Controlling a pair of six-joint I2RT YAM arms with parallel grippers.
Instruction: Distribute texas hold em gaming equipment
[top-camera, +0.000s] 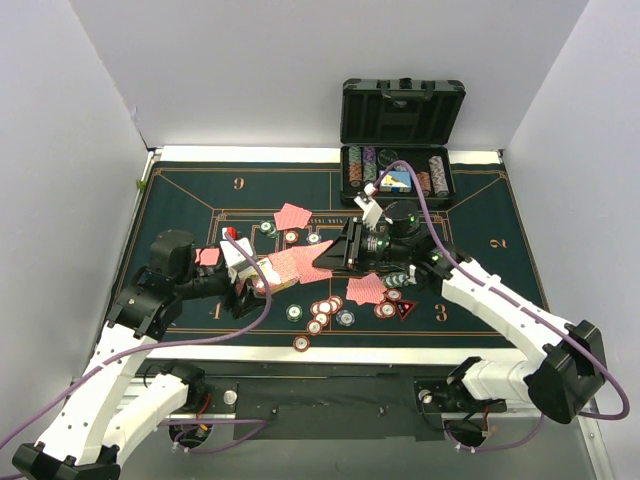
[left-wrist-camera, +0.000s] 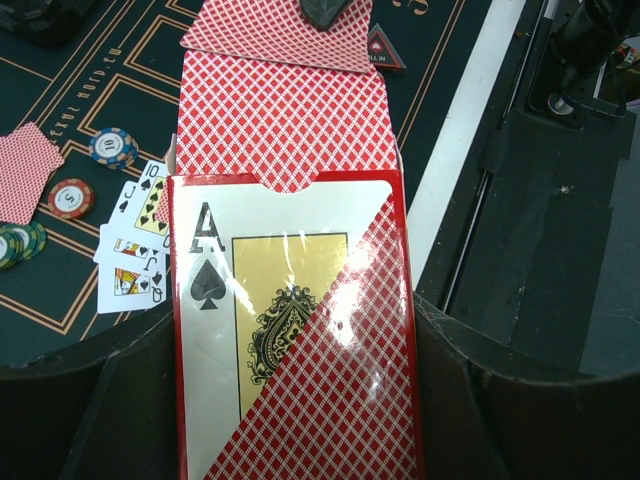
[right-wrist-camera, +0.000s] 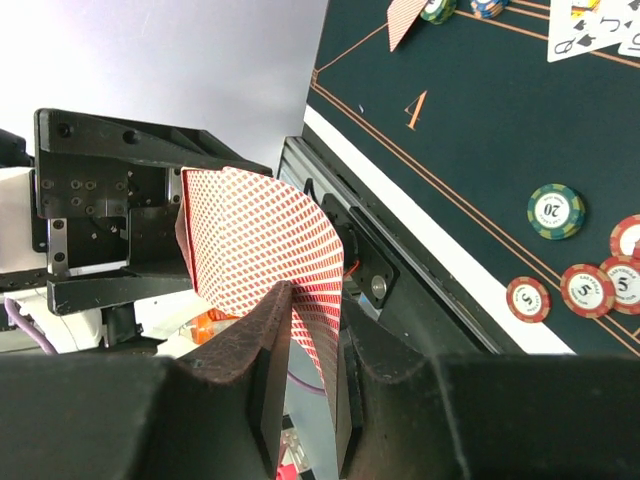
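My left gripper (top-camera: 250, 283) is shut on a red card box (left-wrist-camera: 290, 330) with an ace of spades printed on it, its sides between the jaws. Red-backed playing cards (left-wrist-camera: 285, 120) stick out of its open end. My right gripper (top-camera: 335, 257) meets that end and is shut on one bent red-backed card (right-wrist-camera: 260, 240), seen between its fingers (right-wrist-camera: 275, 330). Loose red-backed cards (top-camera: 293, 216) and stripe-edged chips (top-camera: 322, 310) lie on the green mat (top-camera: 180, 200). Face-up cards (left-wrist-camera: 135, 250) lie beside the box.
The open black case (top-camera: 400, 150) with rows of chips stands at the back right. More cards (top-camera: 366, 289) and chips (top-camera: 386, 309) lie near a red triangle marker (top-camera: 405, 309). A chip (top-camera: 302, 343) lies at the mat's near edge. Walls close in on three sides.
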